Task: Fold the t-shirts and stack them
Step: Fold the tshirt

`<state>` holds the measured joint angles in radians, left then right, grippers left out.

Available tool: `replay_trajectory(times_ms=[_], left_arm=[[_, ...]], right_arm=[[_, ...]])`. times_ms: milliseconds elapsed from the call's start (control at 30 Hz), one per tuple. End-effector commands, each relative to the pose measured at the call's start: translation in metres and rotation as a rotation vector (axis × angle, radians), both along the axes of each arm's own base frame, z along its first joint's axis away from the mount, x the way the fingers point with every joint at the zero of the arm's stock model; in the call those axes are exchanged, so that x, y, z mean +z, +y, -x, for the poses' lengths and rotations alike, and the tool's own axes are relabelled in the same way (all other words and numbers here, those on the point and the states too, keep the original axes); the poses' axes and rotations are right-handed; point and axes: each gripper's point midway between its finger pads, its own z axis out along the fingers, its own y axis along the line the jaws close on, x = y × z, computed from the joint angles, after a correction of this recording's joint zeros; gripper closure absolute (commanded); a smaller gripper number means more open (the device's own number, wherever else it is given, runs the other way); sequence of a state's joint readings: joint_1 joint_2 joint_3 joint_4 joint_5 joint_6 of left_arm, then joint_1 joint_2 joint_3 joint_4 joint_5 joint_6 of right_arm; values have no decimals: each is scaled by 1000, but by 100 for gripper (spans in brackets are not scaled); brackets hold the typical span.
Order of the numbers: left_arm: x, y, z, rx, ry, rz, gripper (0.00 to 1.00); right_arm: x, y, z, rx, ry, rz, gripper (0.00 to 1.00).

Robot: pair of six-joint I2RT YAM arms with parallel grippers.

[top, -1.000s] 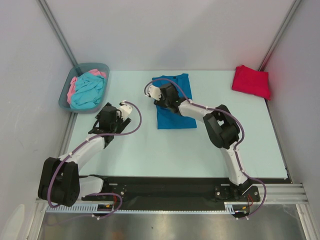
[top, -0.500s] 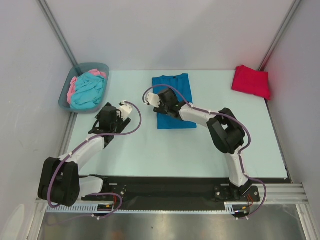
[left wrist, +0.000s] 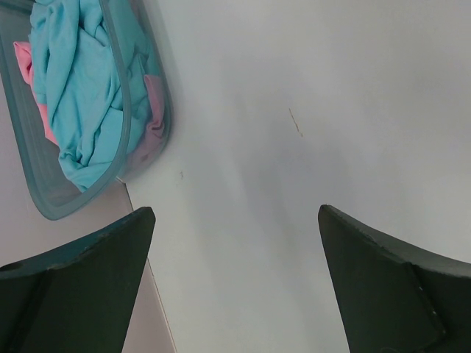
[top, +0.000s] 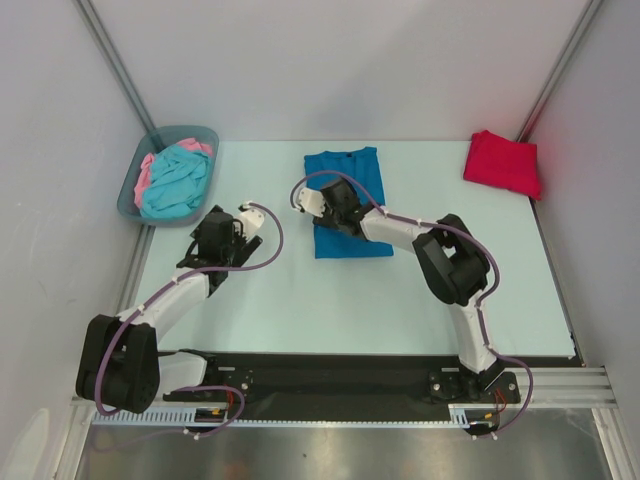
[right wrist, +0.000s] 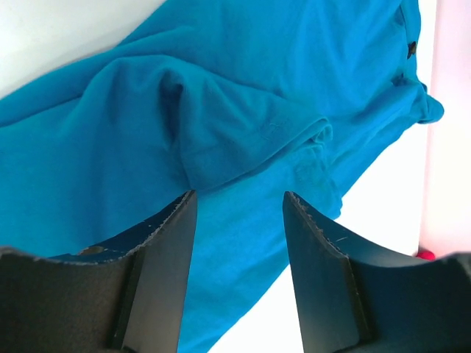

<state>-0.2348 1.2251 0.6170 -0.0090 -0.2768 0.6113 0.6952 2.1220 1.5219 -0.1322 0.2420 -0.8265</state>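
blue t-shirt lies flat near the middle of the surface in the view from above, folded into a long shape. the right claw hangs over its left side. the red t-shirt sits folded in the far right corner, well apart. a turquoise t-shirt and a pink t-shirt lie bunched in the bin at the far left. the left claw waits near the bin. from the left wrist, the left claw is spread wide with nothing in it, over bare surface, and the bin with the turquoise t-shirt is beside it. from the right wrist, the right claw has its fingers partly apart just above the blue t-shirt, and i see no cloth pinched. a small raised bump of cloth sits right in front of the gap. i think the shirt is light, soft and floppy, so it will sag and slide when lifted. a good place to pinch is that bump or the shirt's edge, catching all the layers at once.
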Motion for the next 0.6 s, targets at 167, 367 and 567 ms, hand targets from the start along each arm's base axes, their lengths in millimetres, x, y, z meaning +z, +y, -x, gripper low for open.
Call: replay_trajectory(times_ms=[167,367,567], left_arm=[[11,-1,-4,-7,-40,19,0],[10,-1,-4,-7,-37,19,0],[9,-1,-4,-7,-33,16,0]], right_arm=[[-17,3,-9,8,-13,6,46],[-21,4,-11,9,-17,12,51],[-18,3,-16,-3,-60,29,82]])
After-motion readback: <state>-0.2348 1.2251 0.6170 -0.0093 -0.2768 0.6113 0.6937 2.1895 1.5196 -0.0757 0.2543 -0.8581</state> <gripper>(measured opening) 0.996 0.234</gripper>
